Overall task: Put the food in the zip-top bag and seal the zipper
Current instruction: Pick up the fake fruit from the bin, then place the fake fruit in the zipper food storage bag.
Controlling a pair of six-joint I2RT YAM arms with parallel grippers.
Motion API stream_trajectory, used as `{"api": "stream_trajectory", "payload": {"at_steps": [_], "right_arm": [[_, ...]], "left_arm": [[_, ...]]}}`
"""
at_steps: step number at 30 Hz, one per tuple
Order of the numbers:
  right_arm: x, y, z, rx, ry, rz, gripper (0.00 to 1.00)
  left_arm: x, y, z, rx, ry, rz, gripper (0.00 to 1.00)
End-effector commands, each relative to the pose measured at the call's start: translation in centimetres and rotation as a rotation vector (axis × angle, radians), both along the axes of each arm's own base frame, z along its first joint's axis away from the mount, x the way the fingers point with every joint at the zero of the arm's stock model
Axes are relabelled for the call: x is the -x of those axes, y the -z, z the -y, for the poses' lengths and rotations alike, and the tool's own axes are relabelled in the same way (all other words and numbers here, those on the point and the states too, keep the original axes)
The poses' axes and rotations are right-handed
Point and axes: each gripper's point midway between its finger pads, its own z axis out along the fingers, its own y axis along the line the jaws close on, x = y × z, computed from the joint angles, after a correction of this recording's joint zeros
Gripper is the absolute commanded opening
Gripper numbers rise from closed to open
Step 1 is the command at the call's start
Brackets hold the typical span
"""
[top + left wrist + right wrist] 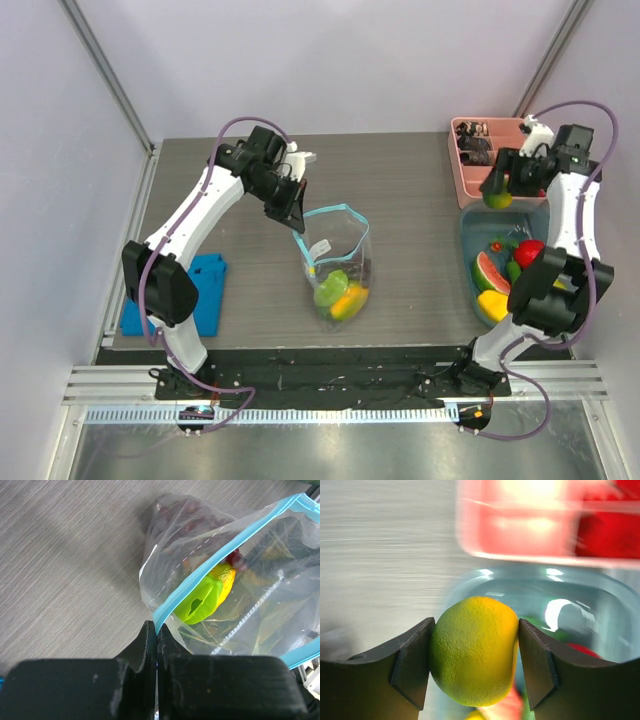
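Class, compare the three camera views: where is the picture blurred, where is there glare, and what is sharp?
Right wrist: the yellow-green fruit is sharp, while the pink tray and teal bin behind it are smeared by blur, with bright glare patches. Left wrist: the zip-top bag glints along its creases; the table grain is clear. Top external: even light, everything sharp.

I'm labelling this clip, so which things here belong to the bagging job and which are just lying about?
Part of the job: the zip-top bag with its teal zipper, pinched by the left tool; fruits already inside; the yellow-green fruit in the right tool; loose fruits in the teal bin.
Lying about: the pink tray, the blue cloth.
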Motion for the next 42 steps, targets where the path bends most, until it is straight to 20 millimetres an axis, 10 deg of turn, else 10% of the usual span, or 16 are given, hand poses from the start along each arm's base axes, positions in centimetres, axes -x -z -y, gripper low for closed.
{"api": "stream_trajectory", "payload": {"at_steps": [1,6,10,20,23,27,32,42], "right_arm": [[2.4,-11.1,-13.5,-0.253,-0.372,0.229,0.30],[6.6,-18.0,-28.0,-0.347,-0.707,0.425,0.30],[9.7,-19.8,-33.6,-0.385,-0.828,0.487,0.30],[12.9,-13.2,-40.4,-0.351,-1.017,0.319,0.33],[13.6,-11.1,-41.0,-0.282,-1.051,0.285,0.65],[13.3,-11.6,-39.8,-0.211,-1.021,0.295,1.00],[11.0,-13.9,-35.6,-0.207,-0.913,0.322,1.00],[6.5,-9.6,-15.9,-0.076,-0.514,0.141,1.00]], "left_arm": [[0.1,-2.2,0.6,0.076,0.023,0.051,0.00],[0.3,-2.6,0.9,0.096,0.022,0.039,0.00],[0.7,-3.1,1.3,0.118,0.035,0.031,0.00],[1.2,-3.2,2.0,0.124,0.053,0.029,0.00],[1.1,-3.1,2.1,0.123,0.051,0.024,0.00],[1.0,-3.0,2.1,0.117,0.049,0.025,0.00],[1.0,-2.8,2.1,0.117,0.051,0.017,0.00],[1.5,-3.2,1.9,0.122,0.062,0.025,0.00]]}}
